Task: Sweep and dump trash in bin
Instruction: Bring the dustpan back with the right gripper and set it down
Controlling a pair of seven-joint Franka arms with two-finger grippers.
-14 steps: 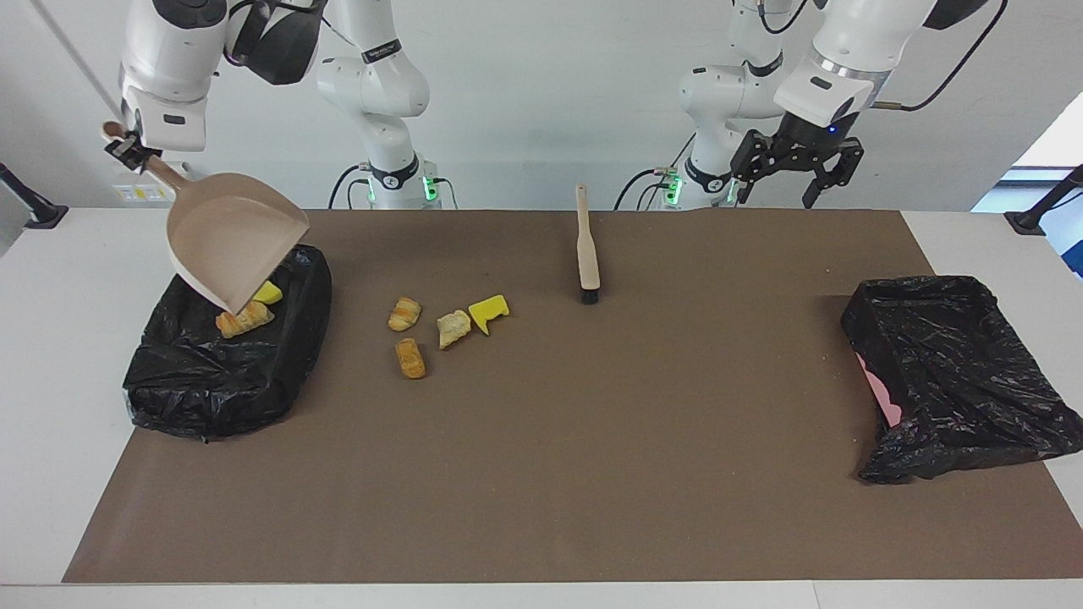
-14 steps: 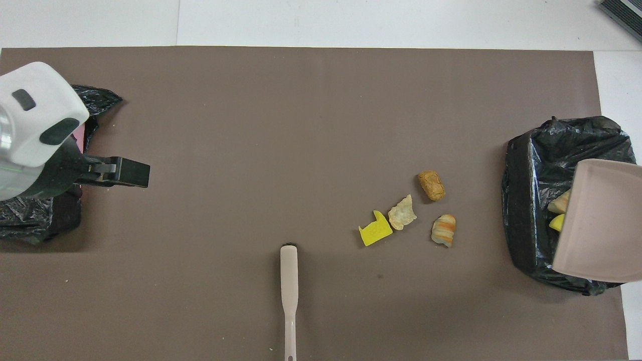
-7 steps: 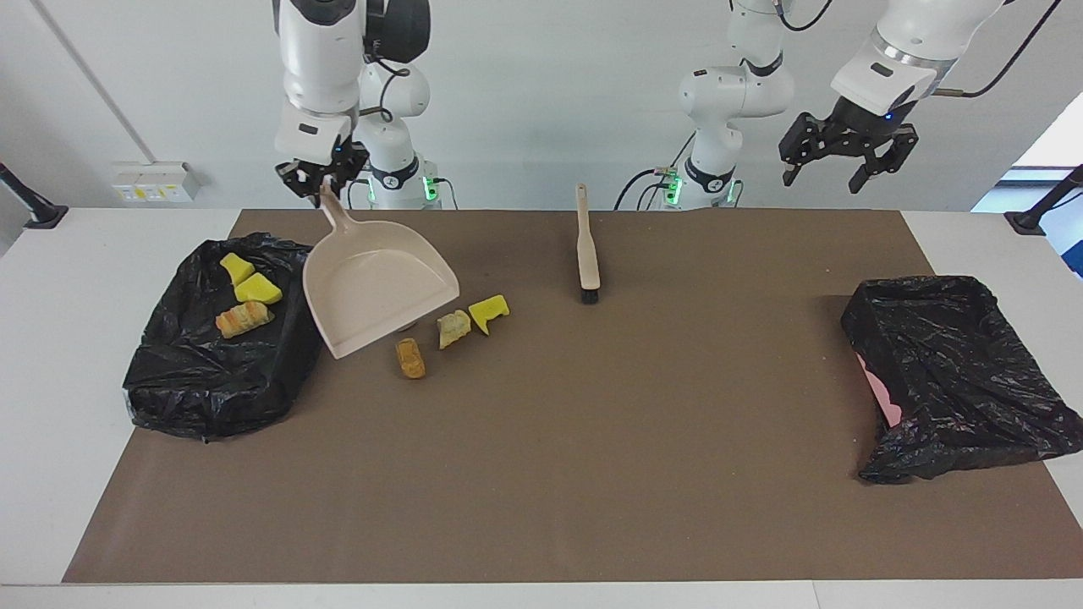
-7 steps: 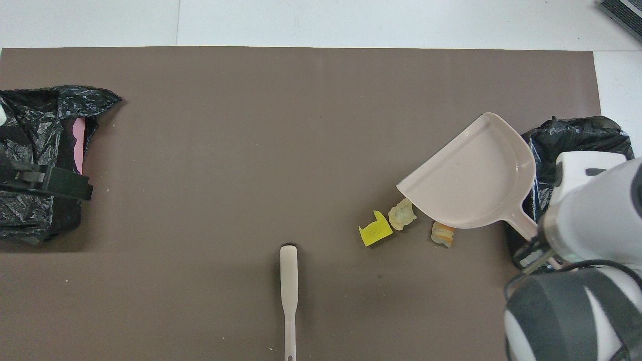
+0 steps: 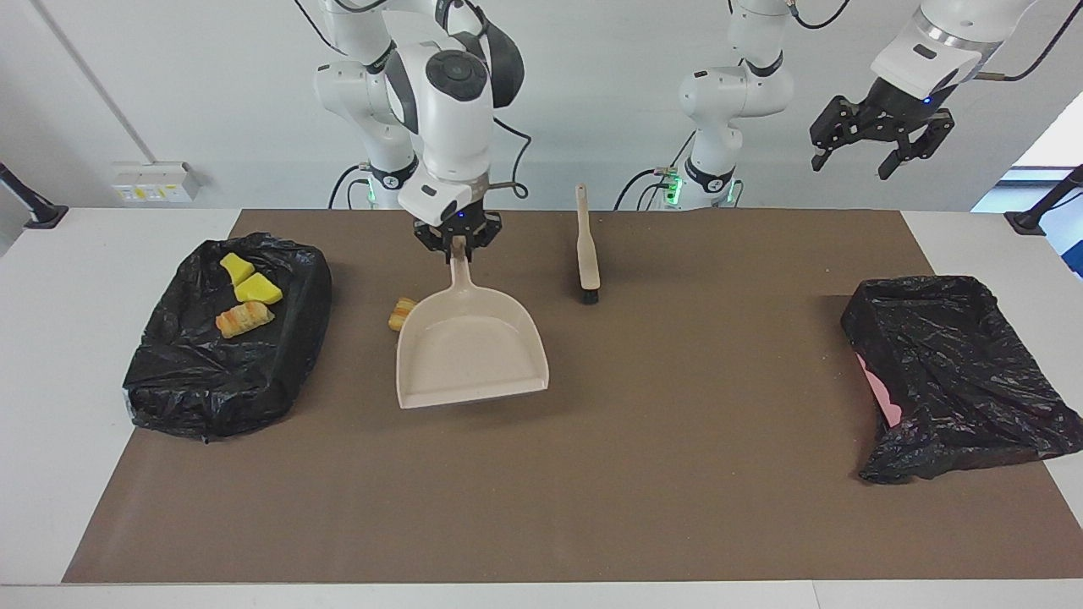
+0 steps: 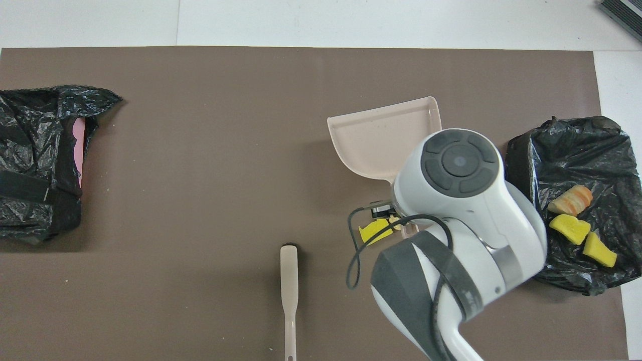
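My right jaws [image 5: 458,245] are clamped on the handle of the beige dustpan [image 5: 470,353], whose long axis runs from the handle at my end to an open lip facing away from me. It hangs over the loose trash: one bread-like chunk [image 5: 401,312] peeks out beside the pan toward the lined bin [image 5: 216,385], and a yellow bit [image 6: 373,232] lies under my wrist; the others are probably hidden beneath. Three pieces [image 5: 244,292] already lie in that bin. The brush [image 5: 586,246] lies near, between both arms. My left jaws [image 5: 882,144] wait spread wide, high over the tabletop's other end.
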